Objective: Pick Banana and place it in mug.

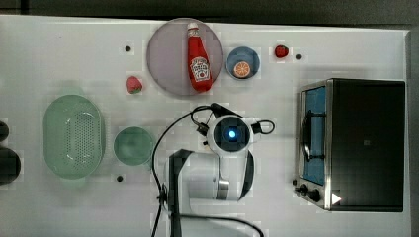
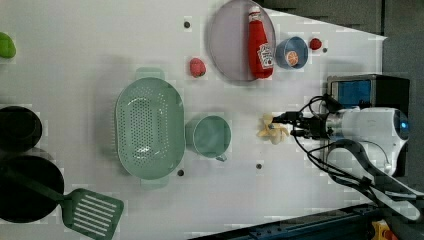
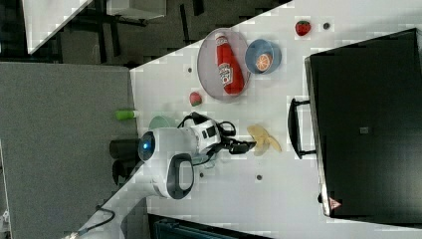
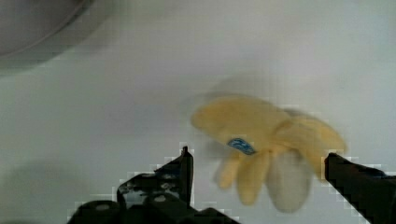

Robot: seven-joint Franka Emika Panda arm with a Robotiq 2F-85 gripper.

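1. Top view: taking the mug (image 1: 133,146) as landmark, the teal cup holds nothing and stands just beside the pale green colander (image 1: 73,136), which lies to the top view's left of it and is likewise unfilled. Up and to the right of the mug, a round plate (image 1: 168,59) carries a ketchup bottle (image 1: 198,58) lying flat; beyond it a small blue bowl (image 1: 242,62) holds an orange slice. The arm (image 1: 217,168) stands to the mug's right, its wrist covering the spot beneath.

2. Left view: the banana (image 2: 270,130), peeled open, lies on the white table (image 2: 75,50) well to the right of the mug, apart from it. The gripper (image 2: 280,125) points down and hangs above the banana, not touching it. A toaster oven (image 2: 365,90) sits behind the arm.

3. Right view: the mug is largely hidden behind the arm; the banana lies on the far side of the arm from it, toward the oven.

4. Wrist view: the pincer is spread wide, one finger (image 4: 180,175) on each side of the banana, neither pressing it.
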